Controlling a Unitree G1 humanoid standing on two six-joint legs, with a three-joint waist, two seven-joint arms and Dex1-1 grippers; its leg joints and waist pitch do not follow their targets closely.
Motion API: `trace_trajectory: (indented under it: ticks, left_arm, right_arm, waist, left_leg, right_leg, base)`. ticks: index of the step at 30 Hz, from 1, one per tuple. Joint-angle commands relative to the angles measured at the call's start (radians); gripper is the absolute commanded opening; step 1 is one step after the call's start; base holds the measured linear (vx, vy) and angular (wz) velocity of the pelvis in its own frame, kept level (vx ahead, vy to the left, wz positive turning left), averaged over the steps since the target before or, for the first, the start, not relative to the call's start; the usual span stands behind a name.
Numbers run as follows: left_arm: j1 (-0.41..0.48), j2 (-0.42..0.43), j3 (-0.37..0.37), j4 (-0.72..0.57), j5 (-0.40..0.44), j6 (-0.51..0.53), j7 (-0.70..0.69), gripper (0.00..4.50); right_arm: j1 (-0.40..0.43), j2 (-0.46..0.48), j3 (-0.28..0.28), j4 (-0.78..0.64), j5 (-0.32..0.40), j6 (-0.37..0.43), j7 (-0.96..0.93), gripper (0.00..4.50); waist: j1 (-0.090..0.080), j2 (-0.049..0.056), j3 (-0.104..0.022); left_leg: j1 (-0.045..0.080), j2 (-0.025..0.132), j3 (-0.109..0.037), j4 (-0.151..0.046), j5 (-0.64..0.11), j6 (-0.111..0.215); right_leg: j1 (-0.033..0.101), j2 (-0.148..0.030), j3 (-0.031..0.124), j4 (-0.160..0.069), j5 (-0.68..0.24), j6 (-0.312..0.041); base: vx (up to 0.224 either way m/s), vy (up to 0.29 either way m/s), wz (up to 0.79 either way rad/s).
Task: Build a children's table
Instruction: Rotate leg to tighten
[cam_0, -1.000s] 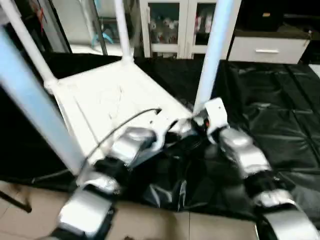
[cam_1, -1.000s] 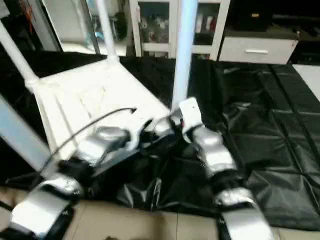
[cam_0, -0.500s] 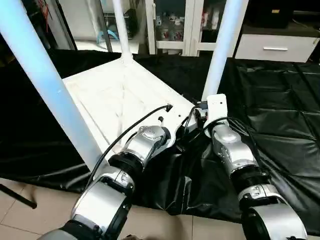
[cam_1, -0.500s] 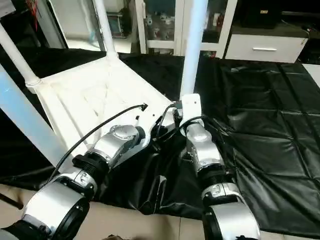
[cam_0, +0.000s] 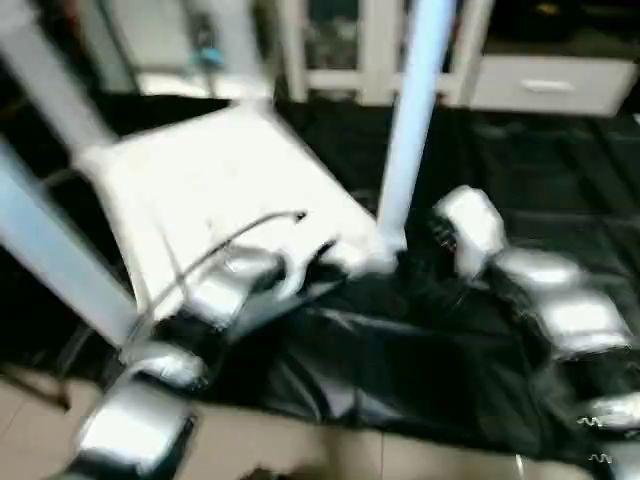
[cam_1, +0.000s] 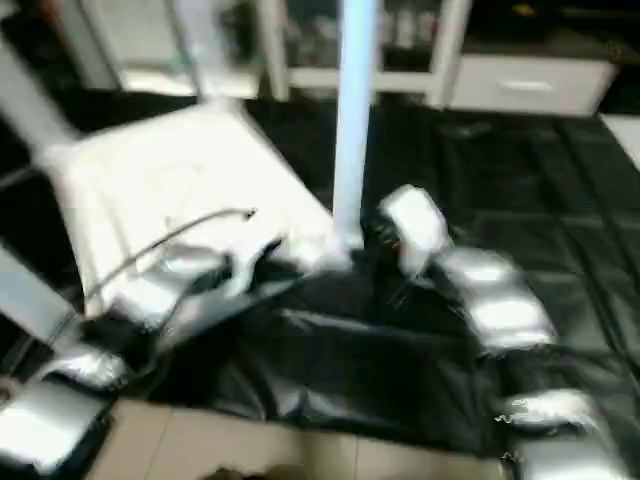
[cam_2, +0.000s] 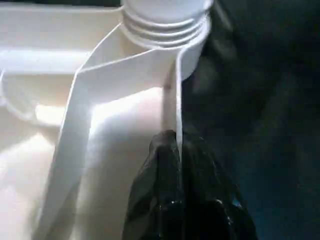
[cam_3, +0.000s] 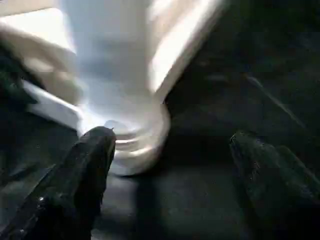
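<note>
The children's table lies upside down on a black mat, its white tabletop (cam_0: 220, 180) facing up with several white legs standing in the corner sockets. My left gripper (cam_2: 177, 145) is shut on the tabletop's thin rim wall, just below the near corner socket (cam_2: 165, 20). The near right leg (cam_0: 410, 110) rises from that corner. My right gripper (cam_3: 170, 137) is open, its fingers (cam_3: 90, 165) spread wide on either side of that leg's threaded base (cam_3: 135, 145) and apart from it. In the head views it sits just right of the leg (cam_0: 435, 238).
The black mat (cam_0: 530, 150) spreads far to the right. A white drawer unit (cam_0: 545, 85) and a glass-door cabinet (cam_0: 330, 40) stand behind it. Beige floor tiles (cam_0: 300, 450) lie in front. A black cable (cam_0: 230, 245) runs along my left forearm.
My right gripper has opened wider at the leg's base. The left gripper keeps its hold on the rim. The head camera has shifted.
</note>
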Motion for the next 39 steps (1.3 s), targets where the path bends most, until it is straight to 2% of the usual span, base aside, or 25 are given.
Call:
trace_trajectory:
  ticks: [1,2,3,4,5,7,8,9,10,12,14,18,19,24,25,27,29,31,39]
  left_arm:
    - [0.037,-0.008,-0.084,-0.040,0.004,0.044,-0.099,0.00]
    - [0.046,0.002,-0.090,-0.065,-0.004,0.057,-0.118,0.00]
    - [0.046,0.002,-0.090,-0.065,-0.004,0.057,-0.118,0.00]
    - [0.060,0.018,-0.096,-0.105,-0.009,0.070,-0.149,0.00]
    - [0.065,0.024,-0.099,-0.120,-0.012,0.078,-0.159,0.00]
    - [0.080,0.039,-0.103,-0.164,-0.015,0.098,-0.182,0.00]
    - [0.084,0.042,-0.104,-0.175,-0.016,0.102,-0.184,0.00]
    - [0.087,0.042,-0.105,-0.179,-0.015,0.103,-0.183,0.00]
    - [0.092,0.045,-0.107,-0.192,-0.015,0.108,-0.187,0.00]
    - [0.093,0.047,-0.113,-0.201,-0.010,0.115,-0.192,0.00]
    - [0.093,0.050,-0.116,-0.214,-0.009,0.126,-0.201,0.00]
    - [0.101,0.059,-0.115,-0.255,-0.007,0.159,-0.209,0.00]
    - [0.103,0.062,-0.114,-0.265,-0.007,0.165,-0.209,0.00]
    - [0.110,0.070,-0.113,-0.282,-0.006,0.174,-0.207,0.00]
    - [0.114,0.072,-0.113,-0.284,-0.005,0.174,-0.206,0.00]
    - [0.118,0.075,-0.113,-0.287,-0.005,0.175,-0.206,0.00]
    - [0.121,0.081,-0.108,-0.295,-0.009,0.189,-0.205,0.00]
    - [0.122,0.076,-0.109,-0.287,-0.002,0.184,-0.191,0.00]
    - [0.145,0.063,-0.102,-0.325,-0.018,0.219,-0.171,0.00]
  right_arm:
    - [0.006,-0.003,0.043,-0.054,0.027,-0.010,0.102,3.97]
    - [0.009,-0.017,0.058,-0.066,0.036,-0.004,0.145,3.97]
    - [0.009,-0.017,0.058,-0.066,0.036,-0.004,0.145,3.97]
    - [0.012,-0.030,0.080,-0.085,0.039,0.005,0.192,3.97]
    - [0.012,-0.033,0.089,-0.090,0.037,0.007,0.205,3.97]
    - [0.010,-0.037,0.112,-0.105,0.032,0.014,0.233,3.97]
    - [0.009,-0.038,0.120,-0.108,0.031,0.014,0.241,3.97]
    - [0.010,-0.040,0.131,-0.112,0.030,0.012,0.254,3.97]
    - [0.011,-0.044,0.141,-0.117,0.032,0.010,0.275,3.97]
    - [0.015,-0.050,0.157,-0.126,0.031,0.006,0.306,3.97]
    - [0.016,-0.047,0.158,-0.118,0.015,-0.005,0.318,3.97]
    - [0.013,-0.044,0.166,-0.104,0.006,-0.012,0.332,3.97]
    - [0.011,-0.043,0.168,-0.103,0.008,-0.011,0.335,3.97]
    - [0.009,-0.043,0.173,-0.092,0.010,-0.014,0.341,3.52]
    - [0.010,-0.041,0.173,-0.088,0.006,-0.016,0.342,3.32]
    - [0.010,-0.037,0.173,-0.089,0.004,-0.012,0.340,3.25]
    - [0.008,-0.028,0.173,-0.096,0.008,0.006,0.337,2.97]
    - [0.011,-0.033,0.183,-0.099,0.004,0.007,0.349,2.90]
    - [0.042,-0.058,0.188,-0.109,0.005,0.009,0.373,2.27]
  waist:
    - [0.002,-0.031,-0.063]
    - [0.007,-0.046,-0.062]
    - [0.011,-0.041,-0.061]
    - [0.012,-0.033,-0.060]
    - [0.010,-0.034,-0.061]
    - [0.006,-0.034,-0.061]
    - [0.003,-0.040,-0.062]
    - [0.003,-0.040,-0.061]
    - [0.007,-0.040,-0.062]
    - [0.014,-0.040,-0.064]
    - [0.015,-0.039,-0.065]
    - [0.013,-0.040,-0.065]
    - [0.014,-0.038,-0.065]
    - [0.013,-0.039,-0.067]
    - [0.014,-0.037,-0.067]
    - [0.013,-0.042,-0.067]
    - [0.013,-0.039,-0.067]
    - [0.010,-0.036,-0.067]
    - [0.014,-0.036,-0.069]
  left_leg:
    - [0.034,0.060,-0.017,-0.062,-0.111,0.149]
    - [0.036,0.062,-0.017,-0.068,-0.140,0.126]
    - [0.034,0.062,-0.021,-0.069,-0.143,0.116]
    - [0.038,0.064,-0.021,-0.074,-0.162,0.094]
    - [0.041,0.064,-0.021,-0.077,-0.174,0.077]
    - [0.041,0.062,-0.021,-0.078,-0.181,0.064]
    - [0.040,0.060,-0.020,-0.076,-0.170,0.062]
    - [0.038,0.058,-0.020,-0.075,-0.167,0.064]
    - [0.043,0.058,-0.017,-0.072,-0.163,0.068]
    - [0.040,0.058,-0.017,-0.070,-0.148,0.074]
    - [0.038,0.057,-0.019,-0.069,-0.123,0.079]
    - [0.037,0.056,-0.019,-0.069,-0.133,0.080]
    - [0.037,0.056,-0.020,-0.069,-0.133,0.078]
    - [0.037,0.055,-0.020,-0.066,-0.119,0.084]
    - [0.038,0.055,-0.019,-0.066,-0.120,0.084]
    - [0.037,0.055,-0.020,-0.066,-0.119,0.085]
    - [0.038,0.055,-0.020,-0.066,-0.119,0.084]
    - [0.039,0.054,-0.019,-0.066,-0.122,0.080]
    - [0.038,0.054,-0.020,-0.064,-0.113,0.085]
  right_leg:
    - [0.037,-0.041,0.025,-0.051,-0.017,-0.305]
    - [0.040,-0.043,0.026,-0.054,-0.061,-0.294]
    - [0.043,-0.046,0.027,-0.051,-0.073,-0.289]
    - [0.038,-0.045,0.028,-0.055,-0.098,-0.279]
    - [0.038,-0.044,0.029,-0.054,-0.093,-0.277]
    - [0.036,-0.041,0.030,-0.054,-0.076,-0.275]
    - [0.038,-0.043,0.031,-0.052,-0.039,-0.278]
    - [0.039,-0.043,0.032,-0.052,-0.031,-0.280]
    - [0.037,-0.044,0.033,-0.054,-0.025,-0.284]
    - [0.039,-0.043,0.032,-0.051,-0.014,-0.283]
    - [0.040,-0.042,0.030,-0.046,0.014,-0.285]
    - [0.042,-0.044,0.030,-0.047,0.014,-0.292]
    - [0.043,-0.044,0.030,-0.047,0.010,-0.292]
    - [0.042,-0.041,0.029,-0.045,0.027,-0.296]
    - [0.042,-0.041,0.029,-0.045,0.027,-0.297]
    - [0.044,-0.041,0.029,-0.044,0.024,-0.298]
    - [0.043,-0.041,0.029,-0.044,0.019,-0.296]
    - [0.042,-0.039,0.029,-0.046,0.019,-0.295]
    - [0.045,-0.040,0.028,-0.043,0.042,-0.300]
  base:
    - [0.000,0.000,0.00]
    - [0.000,0.000,0.00]
    - [0.000,0.000,0.00]
    - [0.000,0.000,0.00]
    - [0.000,0.000,0.00]
    - [0.000,0.000,0.00]
    - [0.000,0.000,0.00]
    - [0.000,0.000,0.00]
    - [0.000,0.000,0.00]
    - [0.000,0.000,0.00]
    - [0.000,0.000,0.00]
    - [0.000,0.000,0.00]
    - [0.000,0.000,0.00]
    - [0.000,0.000,0.00]
    - [0.000,0.000,0.00]
    - [0.000,0.000,0.00]
    - [0.000,0.000,0.00]
    - [0.000,0.000,0.00]
    - [0.000,0.000,0.00]
